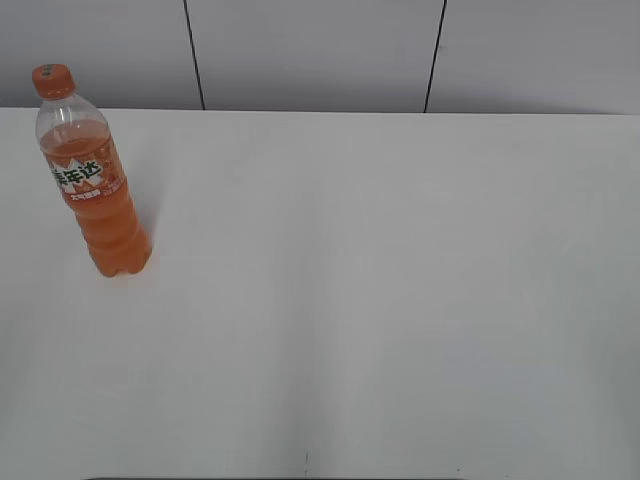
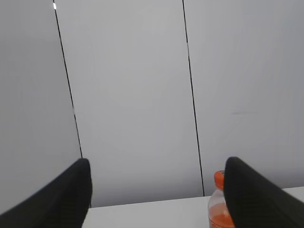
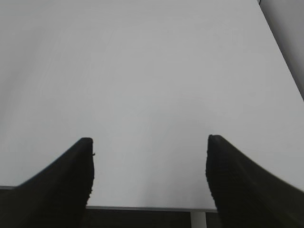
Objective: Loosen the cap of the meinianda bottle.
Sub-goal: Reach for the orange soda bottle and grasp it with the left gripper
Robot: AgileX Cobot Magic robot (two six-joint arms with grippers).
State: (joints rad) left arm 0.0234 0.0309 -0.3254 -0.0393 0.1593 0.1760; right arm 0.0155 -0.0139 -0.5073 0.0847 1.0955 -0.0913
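The meinianda bottle (image 1: 95, 185) stands upright at the far left of the white table, with orange drink and an orange label. Its orange cap (image 1: 53, 80) sits on top. Neither gripper shows in the exterior view. In the left wrist view my left gripper (image 2: 156, 190) is open and empty; the bottle's top (image 2: 218, 213) and cap (image 2: 219, 179) show low right, partly behind the right finger. In the right wrist view my right gripper (image 3: 149, 166) is open and empty above the table's near edge.
The white table (image 1: 380, 280) spreads wide to the right of the bottle. A grey panelled wall (image 1: 310, 50) with dark seams stands behind it. The table's front edge (image 3: 142, 207) shows in the right wrist view.
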